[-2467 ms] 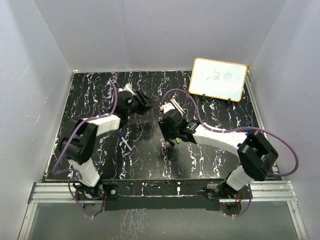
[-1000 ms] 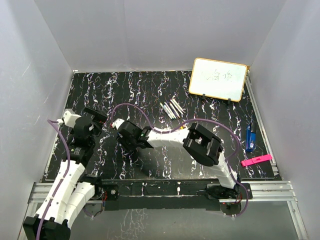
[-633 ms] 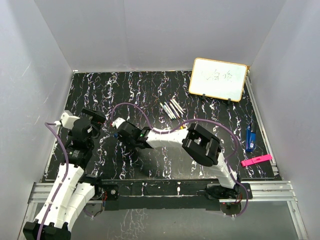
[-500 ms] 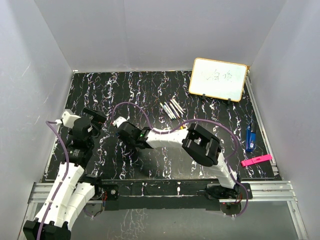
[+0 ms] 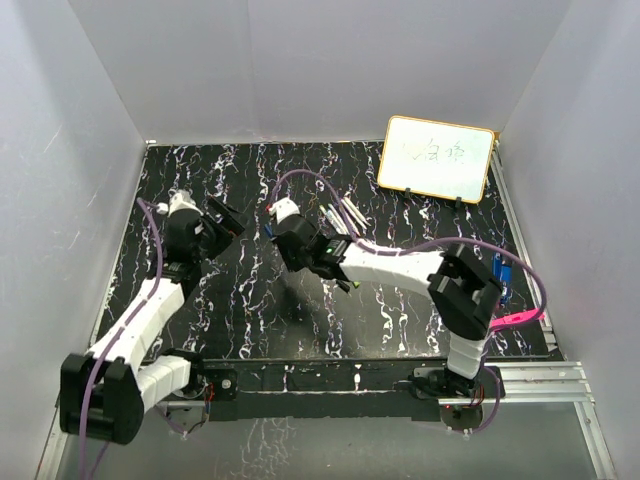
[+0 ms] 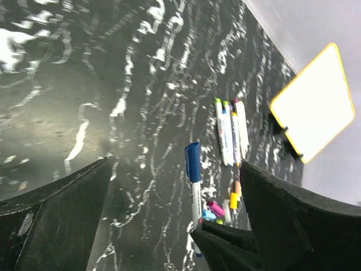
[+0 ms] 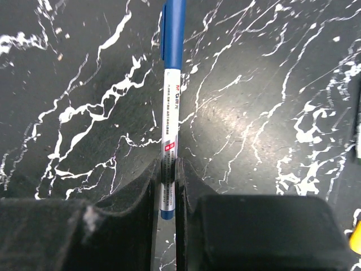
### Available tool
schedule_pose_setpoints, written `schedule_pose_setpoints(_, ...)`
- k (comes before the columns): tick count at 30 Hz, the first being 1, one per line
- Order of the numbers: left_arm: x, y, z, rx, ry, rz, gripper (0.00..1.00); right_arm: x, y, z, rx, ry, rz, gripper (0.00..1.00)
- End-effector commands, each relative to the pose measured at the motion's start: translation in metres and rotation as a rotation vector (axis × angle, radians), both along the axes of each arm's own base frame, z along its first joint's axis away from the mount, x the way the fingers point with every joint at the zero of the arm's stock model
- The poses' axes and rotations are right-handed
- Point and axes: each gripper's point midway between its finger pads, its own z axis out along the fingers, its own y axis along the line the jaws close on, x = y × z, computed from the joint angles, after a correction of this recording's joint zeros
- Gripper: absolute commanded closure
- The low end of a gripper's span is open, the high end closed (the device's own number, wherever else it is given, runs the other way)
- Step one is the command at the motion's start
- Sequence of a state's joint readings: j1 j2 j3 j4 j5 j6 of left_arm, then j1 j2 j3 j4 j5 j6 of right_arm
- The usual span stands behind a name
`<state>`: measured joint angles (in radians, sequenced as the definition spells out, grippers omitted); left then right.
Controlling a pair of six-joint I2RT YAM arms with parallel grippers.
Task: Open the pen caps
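Observation:
My right gripper [image 7: 167,169] is shut on the lower barrel of a white pen [image 7: 171,113]. The pen's blue cap [image 7: 173,34] sticks out past the fingertips. From above, that right gripper [image 5: 281,232] hovers left of centre over the black marbled table [image 5: 400,320]. My left gripper [image 5: 226,224] stands open just to its left. Through the left wrist camera the blue cap [image 6: 193,161] shows ahead of the left gripper [image 6: 176,165], apart from both wide-spread fingers. Several more pens [image 6: 228,130] lie side by side farther back. Loose pen caps, yellow [image 6: 233,199] and pink [image 6: 215,208], rest near them.
A yellow-framed whiteboard [image 5: 435,158] stands at the back right. The row of pens [image 5: 343,215] lies just right of the right gripper. A blue chunky object [image 5: 501,272] and a pink flat strip [image 5: 516,319] lie at the right edge behind the right arm's elbow. White walls enclose the table.
The right gripper shut on the blue-capped pen at the front left, then carried it back towards the middle. The left arm swung right, its open gripper now facing the pen.

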<state>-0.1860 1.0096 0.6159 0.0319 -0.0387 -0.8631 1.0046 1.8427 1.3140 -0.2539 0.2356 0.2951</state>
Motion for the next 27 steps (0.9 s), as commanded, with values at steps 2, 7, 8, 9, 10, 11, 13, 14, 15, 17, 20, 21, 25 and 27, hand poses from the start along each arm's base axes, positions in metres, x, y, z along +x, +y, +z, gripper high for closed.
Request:
schedule_pose_setpoints(2,0.025,-0.059,0.033,-0.156,-0.129,-0.292,0.10,0.007,-0.008,0.049,0.111,-0.082,-0.019,0.97)
schedule_pose_setpoints(7,0.032,-0.082,0.023,-0.254,-0.148,-0.388,0.17,0.005,-0.015,0.059,0.128,-0.087,-0.008,0.97)
schedule_pose_setpoints(8,0.032,-0.084,0.023,-0.266,-0.150,-0.398,0.17,0.005,-0.015,0.061,0.131,-0.088,-0.009,0.97)
schedule_pose_setpoints(9,0.032,-0.087,0.023,-0.272,-0.147,-0.408,0.18,0.006,-0.017,0.061,0.133,-0.089,-0.012,0.97)
schedule_pose_setpoints(10,0.032,-0.089,0.022,-0.273,-0.143,-0.420,0.18,0.005,-0.017,0.062,0.134,-0.090,-0.011,0.97)
schedule_pose_setpoints(11,0.032,-0.090,0.021,-0.271,-0.133,-0.428,0.18,0.005,-0.017,0.063,0.136,-0.091,-0.011,0.97)
schedule_pose_setpoints(13,0.031,-0.092,0.018,-0.266,-0.120,-0.438,0.18,0.006,-0.017,0.065,0.140,-0.094,-0.011,0.98)
schedule_pose_setpoints(14,0.031,-0.093,0.017,-0.268,-0.118,-0.444,0.18,0.006,-0.017,0.065,0.139,-0.094,-0.010,0.97)
schedule_pose_setpoints(15,0.030,-0.094,0.017,-0.271,-0.114,-0.451,0.19,0.006,-0.017,0.066,0.141,-0.096,-0.012,0.97)
schedule_pose_setpoints(17,0.028,-0.098,0.014,-0.279,-0.101,-0.476,0.22,0.007,-0.016,0.067,0.142,-0.098,-0.013,0.97)
schedule_pose_setpoints(20,0.025,-0.103,0.011,-0.285,-0.084,-0.505,0.25,0.009,-0.015,0.070,0.148,-0.104,-0.016,0.97)
schedule_pose_setpoints(21,0.024,-0.105,0.011,-0.286,-0.082,-0.514,0.26,0.009,-0.015,0.071,0.148,-0.106,-0.017,0.97)
schedule_pose_setpoints(25,0.022,-0.109,-0.003,-0.288,-0.045,-0.527,0.29,0.011,-0.014,0.074,0.157,-0.110,-0.018,0.97)
schedule_pose_setpoints(27,0.022,-0.110,-0.005,-0.289,-0.039,-0.529,0.31,0.011,-0.013,0.075,0.161,-0.109,-0.013,0.97)
